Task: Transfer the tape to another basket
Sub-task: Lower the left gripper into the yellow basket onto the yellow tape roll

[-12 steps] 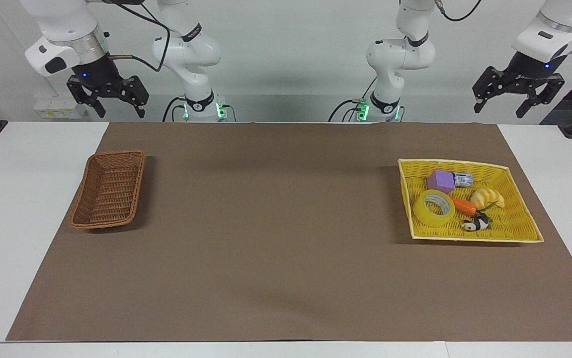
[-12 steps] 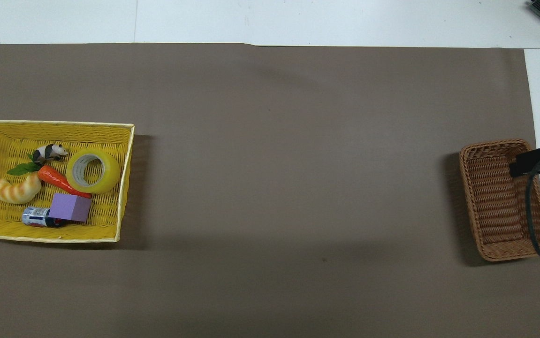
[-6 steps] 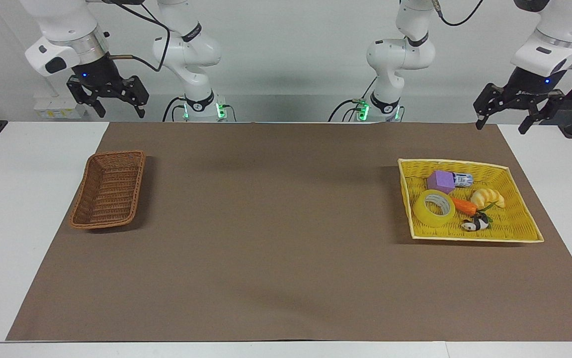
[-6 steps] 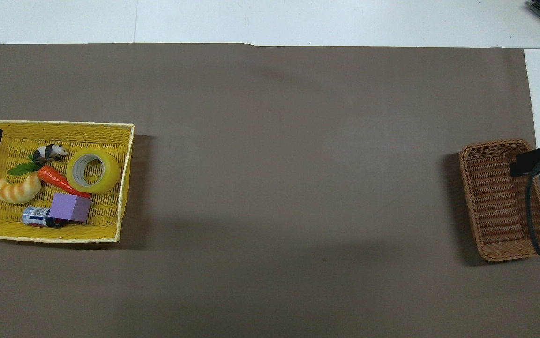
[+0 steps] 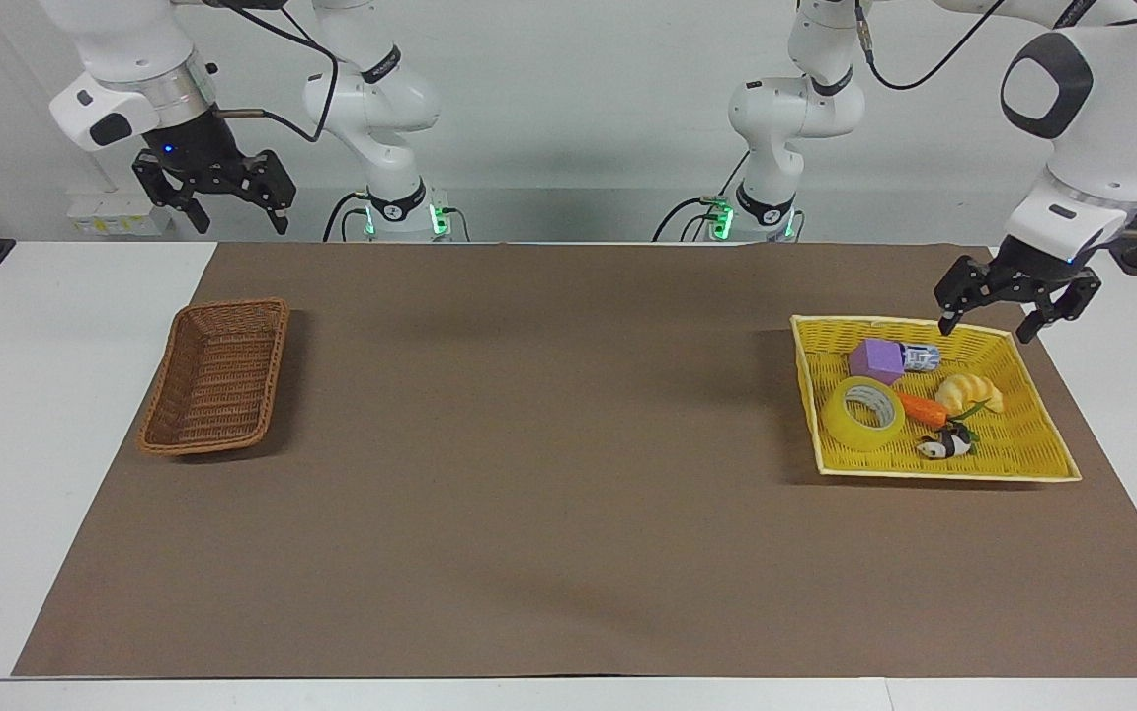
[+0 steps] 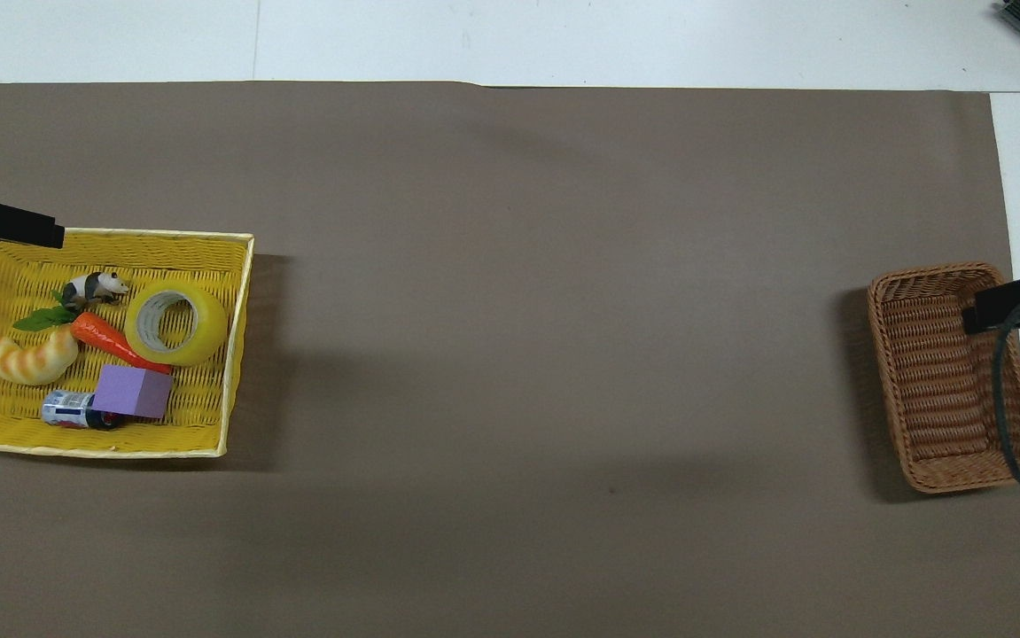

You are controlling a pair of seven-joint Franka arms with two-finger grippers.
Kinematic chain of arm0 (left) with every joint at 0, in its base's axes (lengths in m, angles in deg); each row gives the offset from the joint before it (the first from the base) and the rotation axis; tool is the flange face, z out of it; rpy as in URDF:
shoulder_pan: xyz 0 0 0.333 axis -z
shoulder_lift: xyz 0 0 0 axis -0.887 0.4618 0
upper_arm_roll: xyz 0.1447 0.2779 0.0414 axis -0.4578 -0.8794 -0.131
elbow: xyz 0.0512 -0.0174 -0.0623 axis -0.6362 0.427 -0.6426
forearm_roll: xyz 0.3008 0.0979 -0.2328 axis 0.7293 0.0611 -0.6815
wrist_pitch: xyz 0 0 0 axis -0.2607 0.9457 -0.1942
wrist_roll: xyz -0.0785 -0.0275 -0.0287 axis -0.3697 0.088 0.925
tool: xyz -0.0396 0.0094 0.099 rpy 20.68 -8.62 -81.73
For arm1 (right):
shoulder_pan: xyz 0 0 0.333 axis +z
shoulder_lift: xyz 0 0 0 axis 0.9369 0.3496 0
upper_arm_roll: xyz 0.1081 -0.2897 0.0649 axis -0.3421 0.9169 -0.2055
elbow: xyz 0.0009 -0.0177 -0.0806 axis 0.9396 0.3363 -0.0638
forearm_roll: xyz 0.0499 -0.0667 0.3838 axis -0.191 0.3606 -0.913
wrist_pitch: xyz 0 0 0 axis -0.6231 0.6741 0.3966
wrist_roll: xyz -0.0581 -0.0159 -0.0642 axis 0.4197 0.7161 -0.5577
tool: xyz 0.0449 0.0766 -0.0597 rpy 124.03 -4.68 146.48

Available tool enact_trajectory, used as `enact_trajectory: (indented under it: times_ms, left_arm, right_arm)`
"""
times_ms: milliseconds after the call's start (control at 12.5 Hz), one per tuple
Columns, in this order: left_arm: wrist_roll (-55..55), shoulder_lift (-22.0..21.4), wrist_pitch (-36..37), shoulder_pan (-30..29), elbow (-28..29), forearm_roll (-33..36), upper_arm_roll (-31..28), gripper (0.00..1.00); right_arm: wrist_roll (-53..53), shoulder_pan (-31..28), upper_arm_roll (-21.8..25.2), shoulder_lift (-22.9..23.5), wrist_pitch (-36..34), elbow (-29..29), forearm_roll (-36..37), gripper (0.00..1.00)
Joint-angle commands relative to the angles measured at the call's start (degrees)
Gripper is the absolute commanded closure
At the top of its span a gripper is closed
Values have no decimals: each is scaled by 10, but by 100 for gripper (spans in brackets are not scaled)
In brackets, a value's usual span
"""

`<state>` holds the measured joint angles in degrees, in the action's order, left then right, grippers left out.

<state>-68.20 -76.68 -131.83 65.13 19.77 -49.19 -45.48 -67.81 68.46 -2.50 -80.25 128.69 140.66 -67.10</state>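
Showed the right gripper (image 5: 241, 223) raised above the table's (image 5: 35, 415) edge at the right arm's end, black fingertips apart, nothing between them. From overhead, caught only one dark tip and a looping cable, cut off by the frame edge and overlapping the wicker basket.

Below it, showed the dark brown wicker basket (image 5: 217, 380): narrow, rectangular, tightly woven, with sloped sides, set on a flat matte brown mat (image 5: 528, 444) over the white table.

Toward the left arm's end, well apart, showed a shallow bright yellow woven basket (image 5: 1027, 439) with a pale rim. Held the tape (image 5: 862, 413), a wide glossy roll of translucent yellow with a white core, lying flat with its hole up, in the half farther from the robots. Just beside it, held an orange toy carrot (image 5: 922, 409) with green leaves, a ridged golden croissant (image 5: 969, 393), a small black-and-white panda figure (image 5: 945, 446), and a smooth purple block (image 5: 876, 359) partly hiding a small can (image 5: 921, 355), label too small to read.

Showed the left gripper (image 5: 985, 332) in the air over the yellow basket's side farthest from the robots, jaws spread wide, holding nothing. From overhead, showed only one black finger, cut off.
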Motion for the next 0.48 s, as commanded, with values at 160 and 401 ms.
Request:
enact_trajectory:
  times_ms: [160, 401]
  left_arm:
    - [62, 39, -87, -11, 67, -18, 1, 0]
    - [103, 38, -187, -18, 178, -32, 1, 0]
  right_arm:
    - [-14, -2, -1, -9, 6, 10, -5, 0]
    - [-14, -2, -1, -9, 7, 10, -5, 0]
